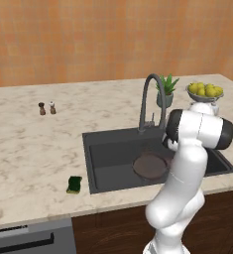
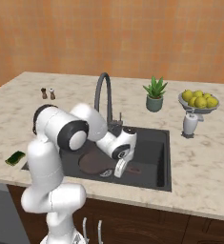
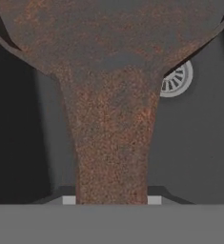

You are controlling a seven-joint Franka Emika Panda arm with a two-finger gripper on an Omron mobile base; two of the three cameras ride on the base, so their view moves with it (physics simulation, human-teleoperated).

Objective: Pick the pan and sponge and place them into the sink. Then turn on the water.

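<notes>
while my jaws stay out of plain sight at the bottom of the hand view, they are pressed together on the handle of the pan point(image 3: 111, 95), which runs up between them and widens into the round body. the pan point(image 1: 150, 165) lies low inside the sink point(image 1: 105, 168), near the basin's front middle, with the silver drain point(image 3: 176, 79) just beside the joint of handle and body. my gripper point(image 2: 119, 167) hangs over the basin's front part. judged from this: the pan is in the sink but not released; the sponge point(image 1: 74, 184) lies on the table point(image 1: 29, 149), left of the basin, not yet moved; no stream falls from the faucet point(image 1: 151, 101). the pan's long axis runs along its handle, which points toward the basin's right side and my wrist, body away.
</notes>
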